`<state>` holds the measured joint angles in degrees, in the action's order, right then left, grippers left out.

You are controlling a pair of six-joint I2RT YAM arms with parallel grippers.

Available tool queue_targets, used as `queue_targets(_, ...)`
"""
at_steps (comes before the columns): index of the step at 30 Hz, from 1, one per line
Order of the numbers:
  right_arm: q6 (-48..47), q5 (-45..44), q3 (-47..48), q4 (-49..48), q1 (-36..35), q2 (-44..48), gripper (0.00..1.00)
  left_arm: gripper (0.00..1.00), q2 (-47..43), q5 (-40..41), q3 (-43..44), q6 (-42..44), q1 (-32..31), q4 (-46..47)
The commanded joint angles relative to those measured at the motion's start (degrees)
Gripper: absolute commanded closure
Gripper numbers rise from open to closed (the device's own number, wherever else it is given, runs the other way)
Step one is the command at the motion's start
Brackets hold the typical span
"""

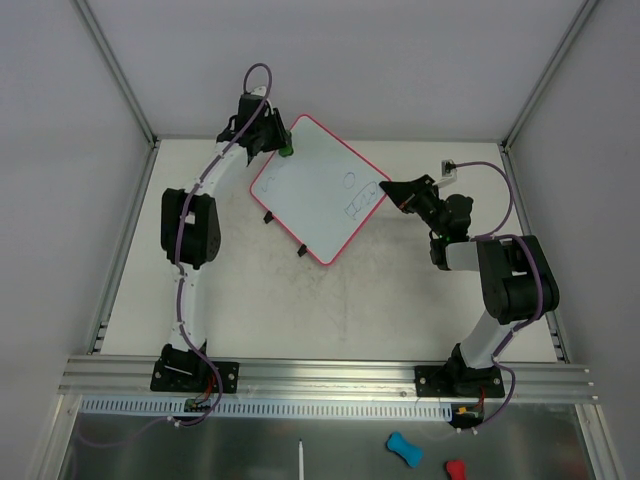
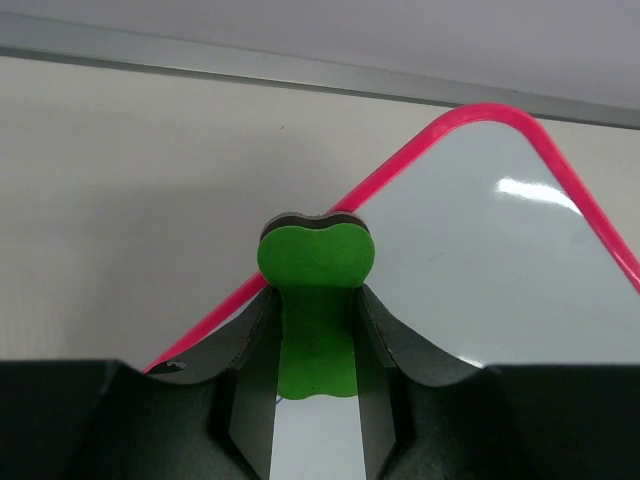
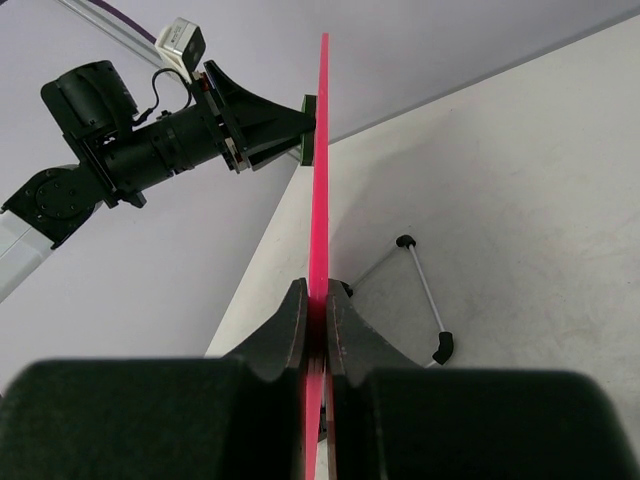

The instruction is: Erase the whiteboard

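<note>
The left gripper (image 1: 268, 135) is clenched on a green eraser (image 2: 315, 290), whose rounded head pokes out just past the fingertips and sits at the pink-framed far corner of the whiteboard (image 1: 305, 200). From these jaws the board spreads ahead and to the right, its white face faintly marked near the eraser. Most of the blue scribbles (image 1: 360, 203) lie at the opposite side, well apart from the eraser and near the right gripper (image 1: 392, 190). That gripper is clamped on the board's edge, seen edge-on between its jaws in the right wrist view, with the board's black-tipped feet (image 3: 420, 290) off to the jaws' right above the table (image 1: 250, 300). The left arm alone carries the eraser, so the stroke likely must run across the board toward the right jaws.
</note>
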<state>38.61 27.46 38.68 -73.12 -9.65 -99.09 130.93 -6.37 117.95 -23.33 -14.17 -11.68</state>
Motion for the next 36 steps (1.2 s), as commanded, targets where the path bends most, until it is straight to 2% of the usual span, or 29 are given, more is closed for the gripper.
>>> queue_targets(1,-3.0,5.3,1.3,-4.2,-2.0,0.7,1.0,1.0,-1.6,2.7,-4.0,-0.8,0.5,-3.8)
queue_targets(9,-3.0,5.3,1.1,-4.4,-2.0,0.8,1.0,1.0,-7.9,3.3,-16.7,-4.3,0.6,-2.6)
queue_targets(17,-3.0,5.2,1.0,-4.5,-1.9,0.8,1.0,1.0,-9.5,5.8,-27.1,-9.0,0.8,0.2)
queue_targets(28,-2.8,5.3,0.9,-5.0,-1.9,0.7,1.0,1.0,-9.0,7.5,-34.1,-16.2,3.1,0.5)
queue_targets(36,-2.6,5.3,1.1,-5.2,-2.0,0.6,1.0,1.0,-10.9,9.5,-40.0,-17.9,4.1,0.7)
